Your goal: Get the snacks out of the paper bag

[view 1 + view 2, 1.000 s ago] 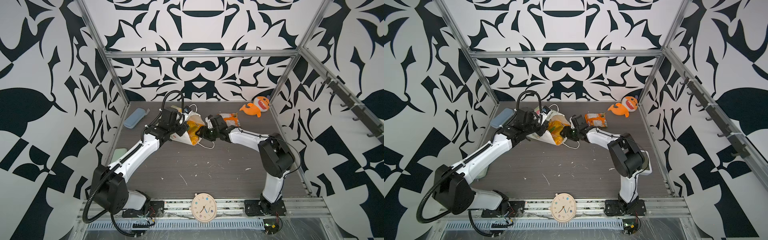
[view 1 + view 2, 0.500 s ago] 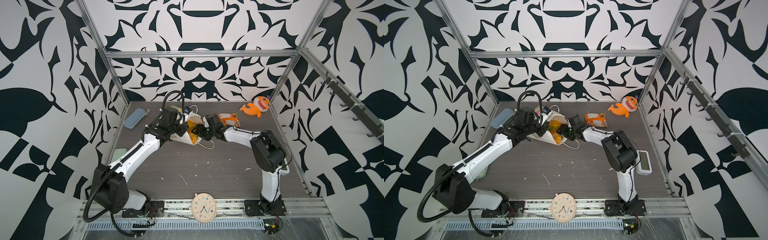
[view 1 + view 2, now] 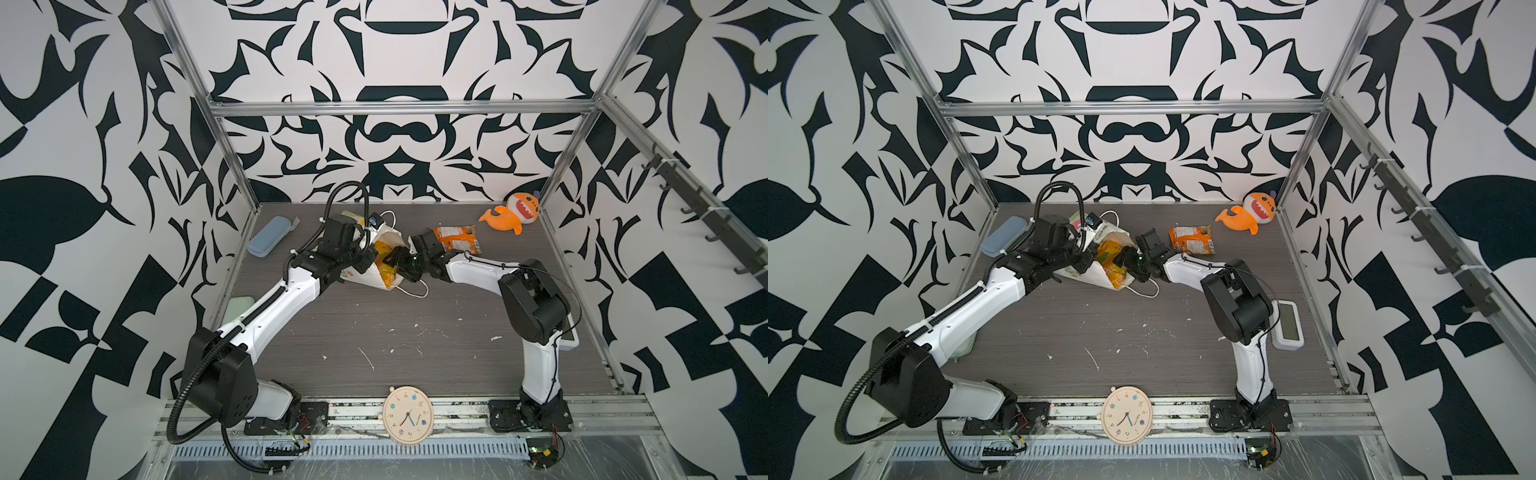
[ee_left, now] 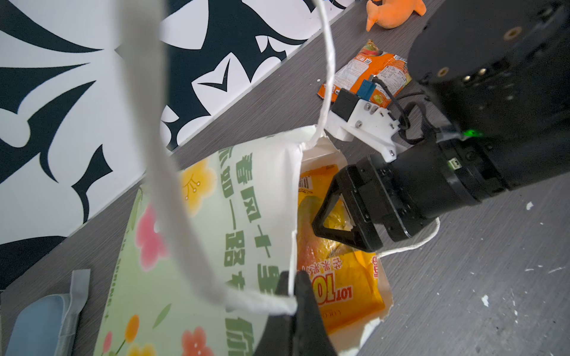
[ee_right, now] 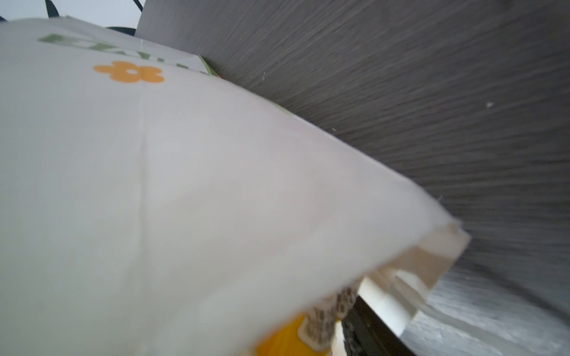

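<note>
The paper bag (image 4: 216, 231) lies on its side on the table (image 3: 395, 332), its mouth gaping toward my right claw (image 4: 327, 220). My left claw (image 4: 291, 279) is pressed together on the rim of that mouth, pinching the paper edge, and it has not shifted over the past second. A yellow packet (image 4: 339, 286) lies inside the mouth, just under my right claw's fingers. Those fingers are partly open, though one hides the other, and bag paper fills my right wrist view. A second ago that claw hung at the mouth's edge; now it has come further in over the packet, and my right elbow has swung closer to the bag. One cord handle (image 3: 411, 291) trails on the table below my right wrist. Behind that wrist an orange packet (image 3: 457, 245) lies flat on the table, where it lay before. Farther beyond it sits the plush shark (image 3: 513, 212), and off to the outer side of my left claw lies the blue case (image 3: 268, 235).
</note>
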